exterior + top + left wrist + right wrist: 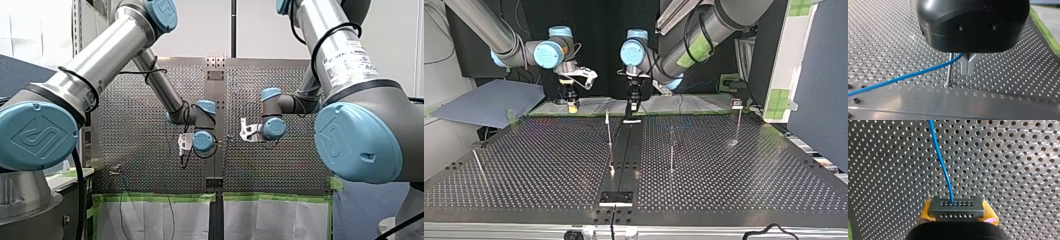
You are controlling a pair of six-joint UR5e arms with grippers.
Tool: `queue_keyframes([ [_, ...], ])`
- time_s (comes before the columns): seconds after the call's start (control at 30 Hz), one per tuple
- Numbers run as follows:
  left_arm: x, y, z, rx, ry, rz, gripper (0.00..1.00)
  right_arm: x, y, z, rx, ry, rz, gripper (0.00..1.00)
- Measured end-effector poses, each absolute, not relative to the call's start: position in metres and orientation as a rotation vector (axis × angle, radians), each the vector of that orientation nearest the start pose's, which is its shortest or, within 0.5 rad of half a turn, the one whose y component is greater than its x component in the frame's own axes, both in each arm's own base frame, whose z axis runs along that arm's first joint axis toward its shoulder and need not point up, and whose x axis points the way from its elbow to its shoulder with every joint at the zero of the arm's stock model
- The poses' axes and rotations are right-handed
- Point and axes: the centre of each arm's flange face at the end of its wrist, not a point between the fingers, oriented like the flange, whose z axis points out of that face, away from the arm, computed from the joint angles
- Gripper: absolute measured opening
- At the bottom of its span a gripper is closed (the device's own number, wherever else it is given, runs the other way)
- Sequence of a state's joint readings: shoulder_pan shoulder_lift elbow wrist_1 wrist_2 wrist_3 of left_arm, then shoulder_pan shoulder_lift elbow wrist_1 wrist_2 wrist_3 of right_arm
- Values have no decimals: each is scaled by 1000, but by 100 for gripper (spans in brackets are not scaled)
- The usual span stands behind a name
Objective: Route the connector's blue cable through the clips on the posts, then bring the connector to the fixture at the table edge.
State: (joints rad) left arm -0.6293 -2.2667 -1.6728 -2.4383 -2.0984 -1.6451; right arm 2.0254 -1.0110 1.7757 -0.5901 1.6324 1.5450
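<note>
Evidently, the connector (957,207) was clamped between the yellow pads (926,210) of my right gripper (958,213), and the blue cable (941,157) was laid straight ahead from it over the perforated table (1010,170). At my left gripper (968,67) the metal fingers (964,66) were closed together just beside a post (949,72). The cable was seen crossing that post and hidden under the gripper body, so a pinch could not be confirmed. My left arm was judged nearer for clipping. No cable was seen at the fixture (615,197).
</note>
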Motion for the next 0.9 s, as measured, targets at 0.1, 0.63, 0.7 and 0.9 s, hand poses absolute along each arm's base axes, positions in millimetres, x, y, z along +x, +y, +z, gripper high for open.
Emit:
queue_keyframes([
  [0.1,458,-437,102,55,1645,-103,0,370,-477,135,1657,-1062,1371,0],
  [0.63,461,-440,105,71,1638,-93,0,350,-498,137,1637,-1060,1409,0],
  [0.7,461,-440,105,74,1637,-91,0,349,-499,137,1638,-1060,1414,0],
  [0.9,461,-441,105,88,1637,-88,0,346,-501,137,1640,-1062,1421,0],
])
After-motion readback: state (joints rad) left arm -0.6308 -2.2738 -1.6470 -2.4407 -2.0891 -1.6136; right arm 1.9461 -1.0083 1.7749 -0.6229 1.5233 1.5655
